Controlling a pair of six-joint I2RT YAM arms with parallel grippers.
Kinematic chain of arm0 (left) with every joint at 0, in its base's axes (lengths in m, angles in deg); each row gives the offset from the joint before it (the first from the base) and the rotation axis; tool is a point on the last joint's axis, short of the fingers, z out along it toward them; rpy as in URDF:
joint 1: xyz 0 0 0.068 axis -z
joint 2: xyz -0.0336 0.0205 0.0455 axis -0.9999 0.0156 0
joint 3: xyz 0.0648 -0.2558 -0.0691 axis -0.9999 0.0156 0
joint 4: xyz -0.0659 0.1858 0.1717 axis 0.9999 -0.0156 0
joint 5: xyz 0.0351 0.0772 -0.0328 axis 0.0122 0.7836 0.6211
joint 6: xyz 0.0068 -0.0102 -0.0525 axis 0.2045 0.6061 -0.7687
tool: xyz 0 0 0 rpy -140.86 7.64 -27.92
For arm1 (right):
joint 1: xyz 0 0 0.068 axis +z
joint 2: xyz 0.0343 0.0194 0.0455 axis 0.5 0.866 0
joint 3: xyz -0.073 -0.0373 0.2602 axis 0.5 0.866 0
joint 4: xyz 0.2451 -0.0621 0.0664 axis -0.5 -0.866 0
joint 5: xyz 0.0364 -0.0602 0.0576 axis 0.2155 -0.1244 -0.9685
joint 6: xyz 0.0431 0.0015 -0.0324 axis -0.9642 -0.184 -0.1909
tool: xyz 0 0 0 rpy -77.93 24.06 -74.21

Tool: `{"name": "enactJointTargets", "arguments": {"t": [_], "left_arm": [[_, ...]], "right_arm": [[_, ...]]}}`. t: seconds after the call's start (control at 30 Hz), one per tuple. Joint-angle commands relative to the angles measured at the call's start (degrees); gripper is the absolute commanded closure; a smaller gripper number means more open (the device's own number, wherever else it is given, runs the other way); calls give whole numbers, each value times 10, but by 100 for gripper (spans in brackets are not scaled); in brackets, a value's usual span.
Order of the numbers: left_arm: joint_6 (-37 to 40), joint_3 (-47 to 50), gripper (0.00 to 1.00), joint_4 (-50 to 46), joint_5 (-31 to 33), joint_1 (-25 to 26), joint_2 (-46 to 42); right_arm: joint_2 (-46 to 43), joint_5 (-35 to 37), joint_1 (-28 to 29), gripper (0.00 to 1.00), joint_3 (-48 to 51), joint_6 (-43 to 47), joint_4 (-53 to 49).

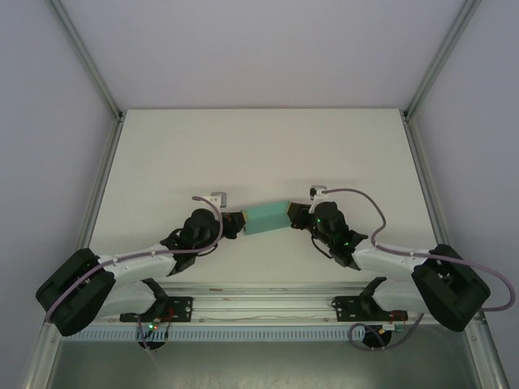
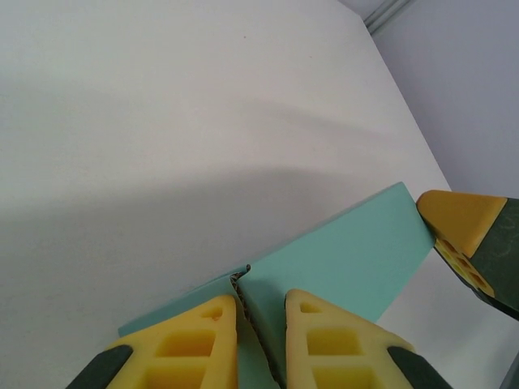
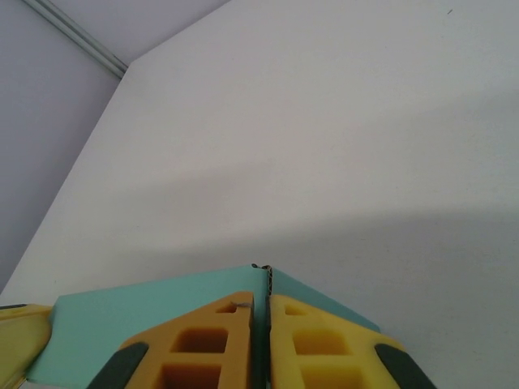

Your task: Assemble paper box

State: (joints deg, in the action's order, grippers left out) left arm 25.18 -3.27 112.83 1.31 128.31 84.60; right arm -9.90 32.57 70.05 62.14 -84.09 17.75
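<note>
The paper box [image 1: 268,217], a small flat teal-green rectangle, is over the middle of the white tabletop [image 1: 259,146], a little towards its near edge. It bridges the gap between the two arms. From above, its long side runs left to right, and the right end lies slightly farther from the arm bases than the left end.

The left jaws meet the box at its left end and the right jaws at its right end, so the box is held from both ends at once.

In the left wrist view, two yellow fingers [image 2: 190,344] come up from the bottom edge, close together, pinching a raw corrugated edge of the card between them. The box's broad teal face [image 2: 349,259] stretches away to the upper right. At that far end a yellow fingertip of the right arm [image 2: 458,231] touches the corner.

In the right wrist view, the yellow fingers [image 3: 324,340] are almost pressed together, with only the thin edge of the card nipped between them. The teal face [image 3: 138,320] spreads off to the left, and the tip of a left-arm finger [image 3: 16,340] shows at its far end.

A soft shadow lies on the tabletop beyond the box. Whether the box rests on the surface or hangs above it cannot be told
</note>
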Motion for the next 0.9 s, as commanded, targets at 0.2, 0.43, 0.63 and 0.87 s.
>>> {"name": "enactJointTargets", "arguments": {"t": [0.2, 0.43, 0.63, 0.87], "left_arm": [[44, -39, 74, -223, 8, 0, 14], [70, -138, 44, -328, 42, 0, 6], [101, -191, 20, -372, 58, -1, 9], [116, -226, 0, -394, 79, -2, 0]], "right_arm": [[-20, -11, 2, 76, -17, -4, -275], [-40, 15, 2, 62, -95, 0, -335], [-41, 18, 2, 56, -144, 12, -362], [-57, 29, 2, 40, -186, 33, -395]]}}
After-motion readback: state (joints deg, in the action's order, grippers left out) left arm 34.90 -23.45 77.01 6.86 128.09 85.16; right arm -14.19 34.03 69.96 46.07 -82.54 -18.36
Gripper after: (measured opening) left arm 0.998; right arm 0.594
